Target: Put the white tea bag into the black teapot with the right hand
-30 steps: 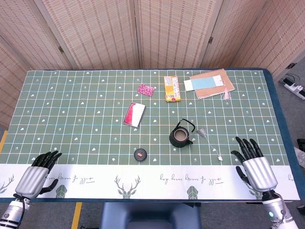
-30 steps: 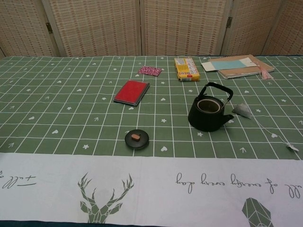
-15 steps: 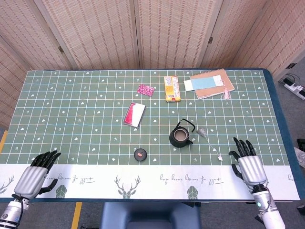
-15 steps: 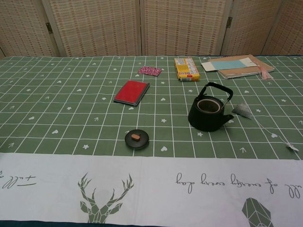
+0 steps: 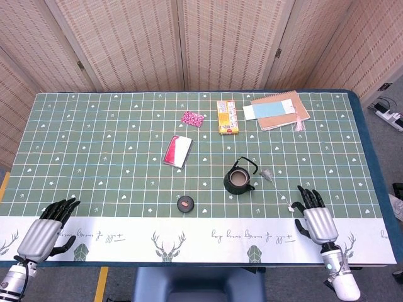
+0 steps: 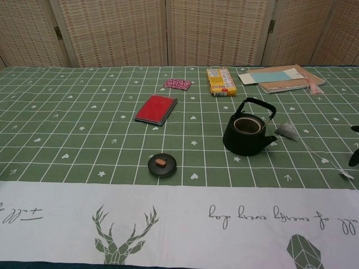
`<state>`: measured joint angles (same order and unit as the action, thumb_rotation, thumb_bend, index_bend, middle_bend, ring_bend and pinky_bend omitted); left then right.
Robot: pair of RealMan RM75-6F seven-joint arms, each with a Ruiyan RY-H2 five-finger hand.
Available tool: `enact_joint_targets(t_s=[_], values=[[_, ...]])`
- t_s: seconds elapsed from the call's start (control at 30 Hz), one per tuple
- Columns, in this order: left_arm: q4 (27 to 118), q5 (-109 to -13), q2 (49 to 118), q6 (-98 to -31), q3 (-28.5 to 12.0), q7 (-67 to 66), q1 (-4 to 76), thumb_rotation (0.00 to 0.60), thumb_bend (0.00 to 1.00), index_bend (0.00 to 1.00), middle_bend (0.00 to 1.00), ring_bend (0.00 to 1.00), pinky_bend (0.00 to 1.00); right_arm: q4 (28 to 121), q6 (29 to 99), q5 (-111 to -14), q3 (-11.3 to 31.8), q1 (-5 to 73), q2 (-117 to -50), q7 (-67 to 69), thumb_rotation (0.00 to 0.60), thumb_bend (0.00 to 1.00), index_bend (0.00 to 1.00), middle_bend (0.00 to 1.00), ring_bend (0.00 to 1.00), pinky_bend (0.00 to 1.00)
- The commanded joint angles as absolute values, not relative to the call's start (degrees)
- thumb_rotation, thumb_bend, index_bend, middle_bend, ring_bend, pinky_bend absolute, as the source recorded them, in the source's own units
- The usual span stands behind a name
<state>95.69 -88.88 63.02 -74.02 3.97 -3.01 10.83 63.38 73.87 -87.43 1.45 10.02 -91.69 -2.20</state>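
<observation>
A worktop [image 5: 94, 126] covered by a green gridded cloth with a white front border is seen from above and from chest height. Near the middle right, the black teapot [image 5: 239, 180] stands upright with its mouth uncovered, and its round lid [image 5: 185, 203] lies apart to the left. The white tea bag [image 5: 267, 172] lies flat on the cloth just to the right of the teapot; its thin string trails toward the front edge and ends in a small paper tag [image 5: 290, 208]. The right robot hand [image 5: 313, 217] is held over the white border with fingers spread and nothing held, its fingertips [image 5: 300, 196] just beside the tag and well short of the bag itself. The left robot hand [image 5: 45, 230] is placed at the front left corner, fingers apart and empty. A red case [image 5: 177, 150], a yellow box [image 5: 227, 116] and a notebook [image 5: 279, 109] are set further back
</observation>
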Motion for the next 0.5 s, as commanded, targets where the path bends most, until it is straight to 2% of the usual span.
enact_joint_targets(t_s=[0.03,0.5], values=[[95.74,-88.89,63.02,-74.03,3.97,-3.04,10.82,0.6,0.36,0.0,0.0,0.0,0.07,61.83,74.09,-87.23,1.51,10.35,-93.08,-3.22,0.6,0.45,0.35,0.0,0.0,0.0],[95.62,-91.19,62.43,-74.66,4.57,-0.78,10.95,0.6,0.36,0.0,0.0,0.0,0.07,55.2,75.14,-85.83,2.86,11.06,-97.85,-2.91,0.6,0.45,0.37,0.0,0.0,0.0]])
